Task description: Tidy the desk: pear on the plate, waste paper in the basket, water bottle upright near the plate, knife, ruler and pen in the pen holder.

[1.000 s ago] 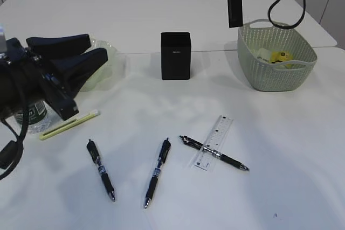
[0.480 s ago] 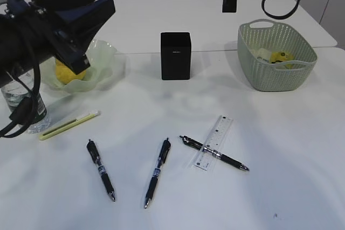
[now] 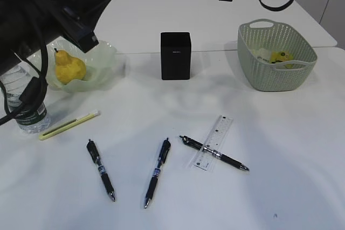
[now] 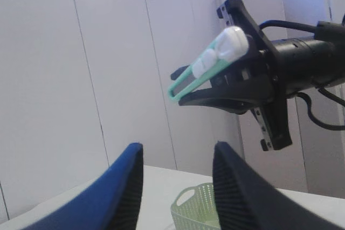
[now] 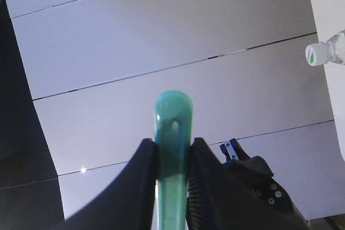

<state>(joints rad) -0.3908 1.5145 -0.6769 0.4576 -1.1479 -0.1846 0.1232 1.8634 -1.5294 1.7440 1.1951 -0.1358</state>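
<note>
- Left gripper (image 4: 175, 187) has risen, uncovering pear (image 3: 69, 67) on plate (image 3: 105, 53); jaws wide, empty.
- Right gripper (image 5: 172, 157) clamps teal tool (image 5: 172, 133), raised high.

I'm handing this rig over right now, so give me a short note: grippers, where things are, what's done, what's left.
Left gripper: open, empty, raised.
Right gripper: shut on a teal-and-white tool, raised.
Done: pear on plate; water bottle upright beside it; waste paper in basket.
Left: ruler, three pens and the yellow knife lie on the desk; they go in the pen holder.
</note>
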